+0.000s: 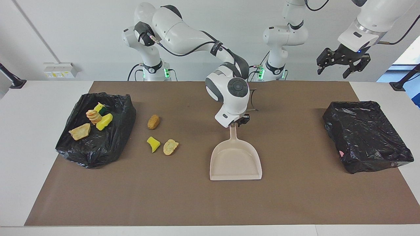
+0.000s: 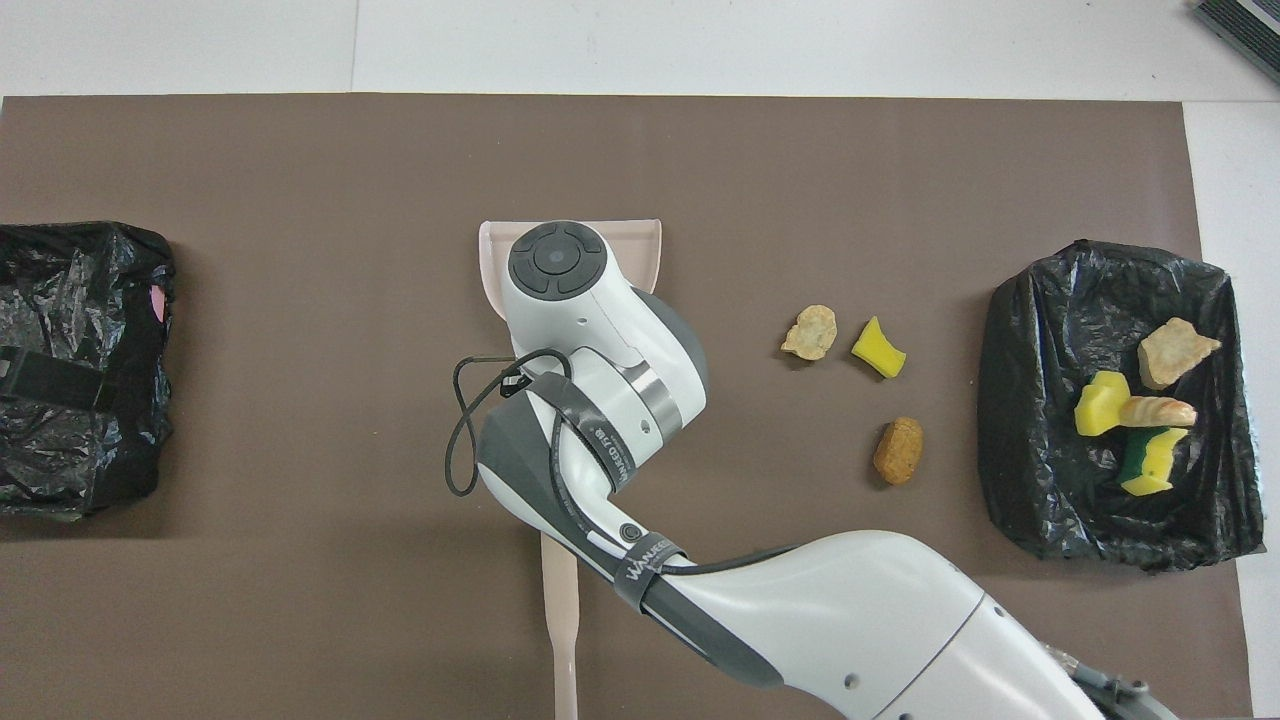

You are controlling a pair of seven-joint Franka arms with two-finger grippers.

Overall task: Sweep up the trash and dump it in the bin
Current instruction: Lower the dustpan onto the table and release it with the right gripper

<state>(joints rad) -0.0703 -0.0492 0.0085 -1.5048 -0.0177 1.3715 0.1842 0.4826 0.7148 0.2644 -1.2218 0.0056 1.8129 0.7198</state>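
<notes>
Four scraps [image 1: 79, 131] lie in the black-lined bin [image 1: 98, 147] at the right arm's end. Three loose scraps [image 1: 170, 146] sit on the mat beside it, light and soft, so we push them gently. The right gripper [image 1: 239, 122] is at the handle of the stiff dustpan [image 1: 235, 160]; we cannot tell if it grips. Nothing blocks the way. The left gripper [image 1: 343, 64] waits high near the second bin [image 1: 367, 137], spread.
</notes>
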